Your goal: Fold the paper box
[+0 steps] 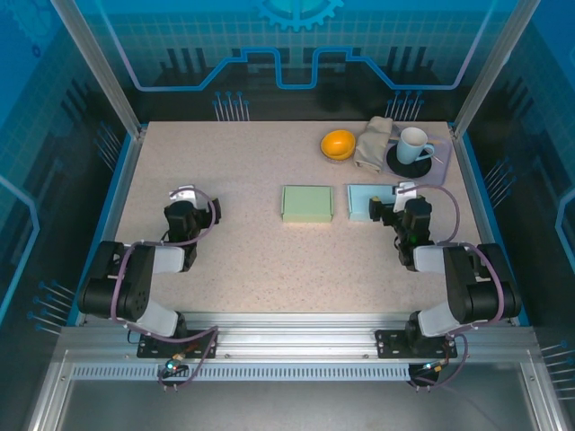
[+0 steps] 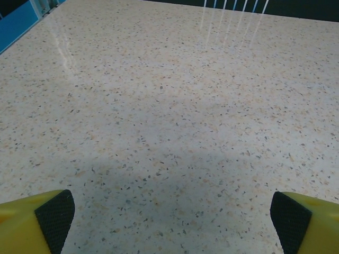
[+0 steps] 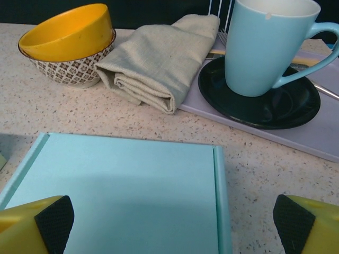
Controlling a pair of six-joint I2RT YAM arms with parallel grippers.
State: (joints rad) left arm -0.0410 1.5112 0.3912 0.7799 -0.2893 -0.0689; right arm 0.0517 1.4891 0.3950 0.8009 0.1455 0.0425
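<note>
Aluminium rail [image 1: 287, 321] nearest; speckled table [image 1: 243, 260] bears green paper box [image 1: 307, 204]; blue walls [image 1: 180, 45].

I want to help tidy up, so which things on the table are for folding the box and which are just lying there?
For the job:
- flat pale green paper box
- flat light blue paper box

Just lying about:
- yellow bowl in a patterned bowl
- folded beige cloth
- light blue mug on a black saucer
- lilac tray under the saucer
</note>
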